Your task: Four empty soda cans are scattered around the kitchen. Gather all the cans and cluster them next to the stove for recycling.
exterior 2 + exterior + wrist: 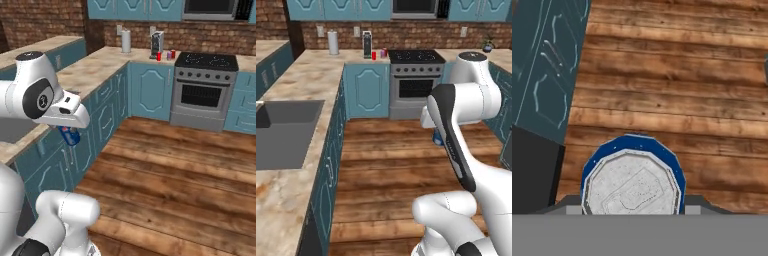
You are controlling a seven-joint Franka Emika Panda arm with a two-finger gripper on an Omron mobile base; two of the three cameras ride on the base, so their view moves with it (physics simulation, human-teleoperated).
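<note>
From the left base view, a red can (374, 55) and a purple can (384, 52) stand on the counter just left of the stove (415, 80). From the right base view, a blue can (69, 135) hangs under the robot's hand above the wooden floor (175, 170). In the hand view, the gripper (632, 202) pinches the blue can, its silver top facing the camera.

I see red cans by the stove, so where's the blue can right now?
The blue can is held in the pincer, up over the wooden floor, beside the teal cabinets; the stove stands far across the kitchen.
</note>
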